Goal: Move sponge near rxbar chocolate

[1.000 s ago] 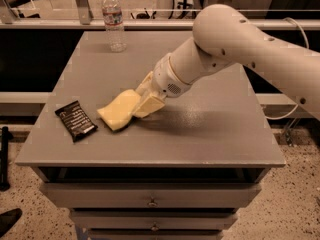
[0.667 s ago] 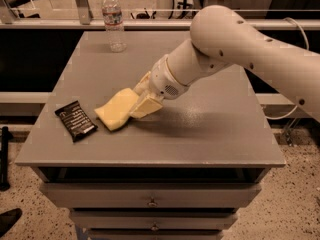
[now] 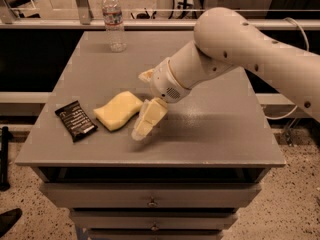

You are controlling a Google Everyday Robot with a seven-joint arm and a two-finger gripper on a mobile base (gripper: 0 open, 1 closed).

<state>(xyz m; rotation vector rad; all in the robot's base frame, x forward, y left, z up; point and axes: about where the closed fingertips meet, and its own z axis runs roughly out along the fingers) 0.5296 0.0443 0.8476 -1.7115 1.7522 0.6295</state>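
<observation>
Site type: robot lab or test bay, as far as you can judge.
- Grey cabinet with drawers, serving as a bench.
- Speckled hard floor.
- Metal rail and glass partition behind.
- Loose cable at right.
- Water bottle at the far edge.
- White arm; its gripper sits low over the top, just right of the sponge.

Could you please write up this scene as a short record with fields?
surface: grey cabinet top
sponge: pale yellow wavy-edged soft sponge, lying flat, front left
bar: black glossy-wrapped rxbar chocolate, left of the sponge, narrow gap between them
gripper: pale yellow blocky gripper, low at the sponge's right edge; contact unclear
other: clear plastic water bottle, upright, back left
</observation>
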